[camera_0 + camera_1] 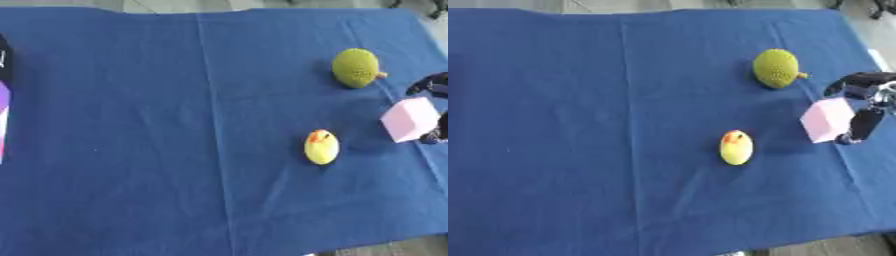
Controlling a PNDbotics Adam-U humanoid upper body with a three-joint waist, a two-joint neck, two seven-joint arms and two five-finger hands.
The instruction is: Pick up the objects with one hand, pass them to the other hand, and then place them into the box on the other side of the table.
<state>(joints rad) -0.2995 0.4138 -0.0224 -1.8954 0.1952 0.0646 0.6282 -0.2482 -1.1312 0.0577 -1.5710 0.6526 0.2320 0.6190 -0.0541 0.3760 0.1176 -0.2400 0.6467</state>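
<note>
Reaching in from the right edge, the right robot hand (866, 107) has its black fingers spread open at a pale pink cube-shaped block (827, 120), one finger above it and another pressed against its right face. The block is tilted, one corner pointing left; whether it touches the cloth cannot be told. A blue cloth with faint fold lines covers the desk (605, 150). Beyond the block, near the far right of the cloth, lies a bumpy yellow-green ball-shaped toy with a small orange stub (776, 68) on its right side. Nearer and to the left of the block lies a small yellow rubber duck with an orange mark on top (736, 147), well apart from both. At the left edge of the left eye view shows a sliver of a black and purple box (3, 100). The left robot hand shows in neither view.
</note>
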